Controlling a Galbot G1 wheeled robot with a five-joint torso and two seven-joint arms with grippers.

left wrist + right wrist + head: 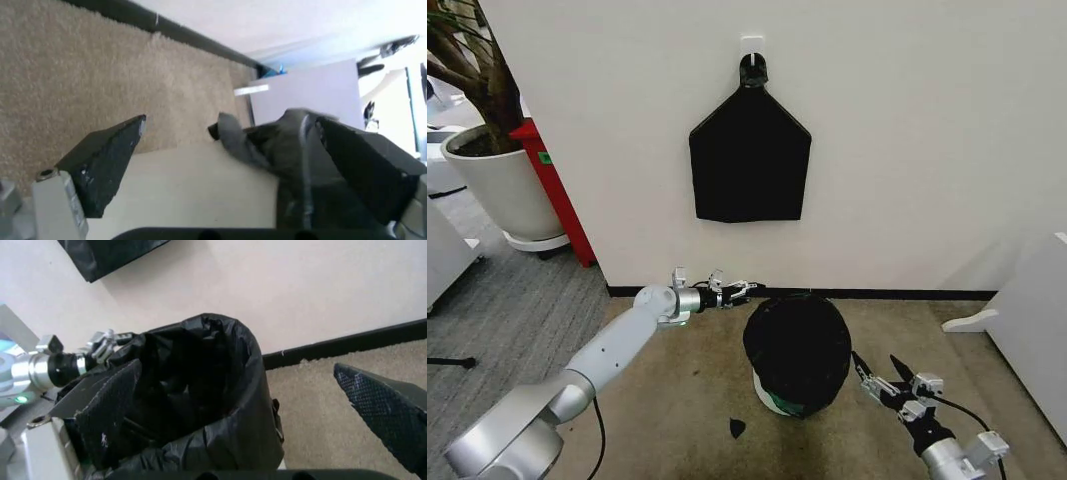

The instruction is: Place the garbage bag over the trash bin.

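The garbage bag (799,345) is draped over the trash bin (767,395); only the bin's white lower wall shows beneath the black plastic. My left gripper (745,289) is at the bag's far-left rim, close to the wall, and is open. In the left wrist view a crumpled fold of the garbage bag (263,142) lies against one finger of the left gripper (230,121). My right gripper (875,362) stands open just right of the bin, a little apart from it. In the right wrist view the right gripper (237,365) faces the garbage bag's (200,390) open mouth.
A flat black bundle (750,165) hangs from a hook on the wall above the bin. A large white plant pot (502,190) and a red stand (555,195) are at the left. White furniture (1027,320) stands at the right. A small black scrap (737,428) lies on the carpet.
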